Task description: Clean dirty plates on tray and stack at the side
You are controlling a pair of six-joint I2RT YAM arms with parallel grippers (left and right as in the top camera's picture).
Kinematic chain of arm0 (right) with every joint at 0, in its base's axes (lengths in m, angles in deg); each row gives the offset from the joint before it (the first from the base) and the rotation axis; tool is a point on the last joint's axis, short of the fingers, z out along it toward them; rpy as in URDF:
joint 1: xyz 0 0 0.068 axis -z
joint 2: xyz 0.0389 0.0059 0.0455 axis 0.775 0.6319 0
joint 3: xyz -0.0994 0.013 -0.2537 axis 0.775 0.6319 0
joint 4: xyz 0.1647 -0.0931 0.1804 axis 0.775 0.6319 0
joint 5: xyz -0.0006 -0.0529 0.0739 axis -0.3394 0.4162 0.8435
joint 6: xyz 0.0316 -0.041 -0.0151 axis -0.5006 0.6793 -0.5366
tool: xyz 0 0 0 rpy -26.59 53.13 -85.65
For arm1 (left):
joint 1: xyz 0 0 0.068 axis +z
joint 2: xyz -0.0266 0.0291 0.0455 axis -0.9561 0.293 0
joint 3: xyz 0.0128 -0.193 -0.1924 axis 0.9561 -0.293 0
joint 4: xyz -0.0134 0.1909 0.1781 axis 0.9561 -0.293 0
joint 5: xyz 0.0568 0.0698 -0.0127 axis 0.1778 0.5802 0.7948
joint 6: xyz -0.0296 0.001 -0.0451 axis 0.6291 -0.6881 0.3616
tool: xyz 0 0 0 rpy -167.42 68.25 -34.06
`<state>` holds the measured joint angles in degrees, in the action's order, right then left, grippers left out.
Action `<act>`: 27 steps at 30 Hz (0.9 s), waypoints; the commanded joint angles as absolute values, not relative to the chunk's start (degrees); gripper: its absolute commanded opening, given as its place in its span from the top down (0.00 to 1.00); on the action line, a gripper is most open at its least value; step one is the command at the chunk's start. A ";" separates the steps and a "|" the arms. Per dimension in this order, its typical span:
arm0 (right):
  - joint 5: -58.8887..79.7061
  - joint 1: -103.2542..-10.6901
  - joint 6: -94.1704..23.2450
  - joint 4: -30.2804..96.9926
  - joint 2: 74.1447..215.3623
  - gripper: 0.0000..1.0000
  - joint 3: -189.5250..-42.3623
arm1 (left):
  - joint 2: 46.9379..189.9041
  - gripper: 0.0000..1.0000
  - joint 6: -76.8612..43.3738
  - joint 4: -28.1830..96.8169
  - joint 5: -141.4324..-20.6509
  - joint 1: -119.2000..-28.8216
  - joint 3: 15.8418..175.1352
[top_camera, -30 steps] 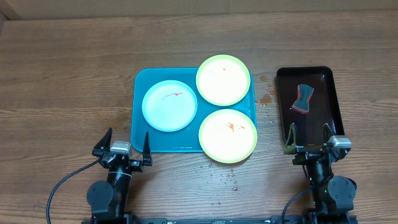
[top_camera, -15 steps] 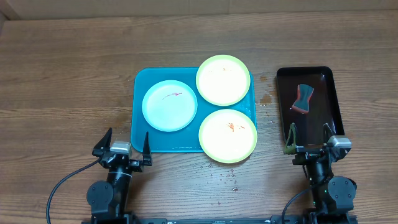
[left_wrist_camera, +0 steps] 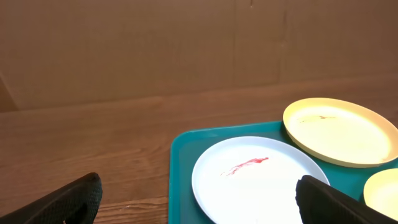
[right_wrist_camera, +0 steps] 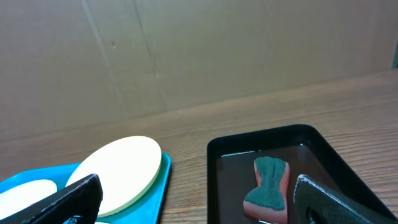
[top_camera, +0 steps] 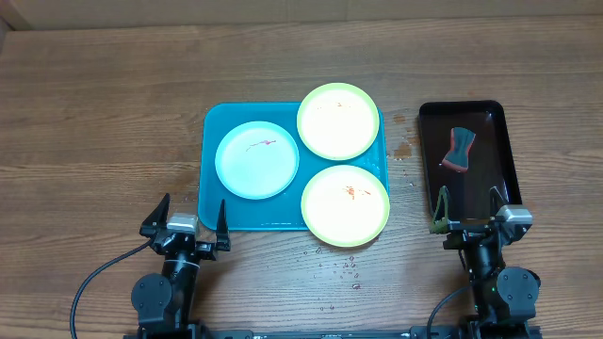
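Both arms sit parked on the robot's side of the tray (top_camera: 236, 215). The left end effector (top_camera: 195, 201) and the right end effector (top_camera: 468, 191) are spread wide and hold nothing.

All three plates are on the tray. The pale blue plate (top_camera: 257, 160) lies flat on the tray's left half with a red streak across it. The far yellow-green plate (top_camera: 338, 121) hangs over the tray's far rim. The near yellow-green plate (top_camera: 345, 204), smeared orange, hangs over the tray's near right corner.

Those two overhanging plates worry me most. They rest partly on the raised rim, so pressing down to scrub could rock one or skid it off onto the table (top_camera: 113, 113).

The sponge (top_camera: 459, 150) lies in the black tray (top_camera: 504, 141) to the right of the tray, and it looks wet. If it is carried across, it may drip and add to the droplets (top_camera: 339, 268) already in front of the tray. A slick plate edge could also slip from the fingers during stacking.
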<state>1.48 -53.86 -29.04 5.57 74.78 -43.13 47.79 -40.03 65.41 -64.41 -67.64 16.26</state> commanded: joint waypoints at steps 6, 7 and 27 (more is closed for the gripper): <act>2.46 -54.01 -28.97 5.24 74.14 0.00 -42.54 | 47.07 0.00 -39.66 65.80 -65.33 -67.75 17.28; 2.73 -54.01 -28.97 5.26 74.14 0.00 -42.54 | 47.09 0.00 -39.64 65.82 -65.33 -67.75 17.37; 4.04 -54.01 -28.99 5.28 74.14 0.00 -42.56 | 47.09 0.00 -39.05 65.80 -65.33 -67.75 18.38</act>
<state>3.64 -53.86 -29.04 5.61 74.78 -43.13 47.79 -39.81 65.54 -64.61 -67.64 16.78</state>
